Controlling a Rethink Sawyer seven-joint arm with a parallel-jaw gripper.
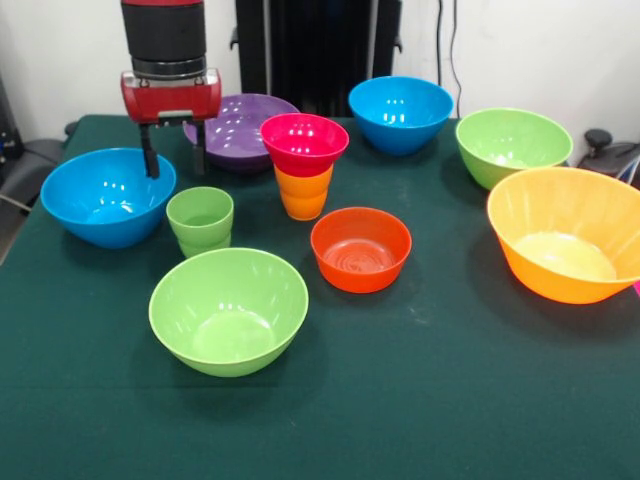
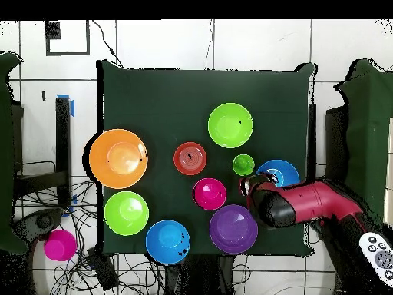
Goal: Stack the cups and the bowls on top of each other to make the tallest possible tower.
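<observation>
My gripper [image 1: 174, 152] hangs from the red and black arm [image 2: 307, 201] with its two dark fingers [image 1: 150, 160] spread apart and nothing between them. In the front view the fingers dangle at about the height of the bowl rims, between the purple bowl [image 1: 238, 128] behind them and the blue bowl [image 1: 107, 196] beside them, one fingertip close to that blue bowl's rim.

Just in front of the gripper, toward the camera, stands the light green cup [image 1: 200, 221], upright and on its own. A little further out on the purple bowl's side is the only stack I can see: the small magenta bowl [image 1: 304, 143] sits mouth-up in the top of the orange cup [image 1: 303, 194].

Beyond that stack from the gripper rests the small orange-red bowl [image 1: 361, 249], upright on the cloth. The near light green bowl [image 1: 228, 310] lies past the green cup, closest to the camera. Well away from the gripper are the second blue bowl [image 1: 400, 113], the other light green bowl [image 1: 512, 145] and the large orange bowl [image 1: 568, 247], each standing apart.

From overhead, the arm covers part of the blue bowl beside it, and a loose magenta bowl [image 2: 59, 245] lies off the table.
</observation>
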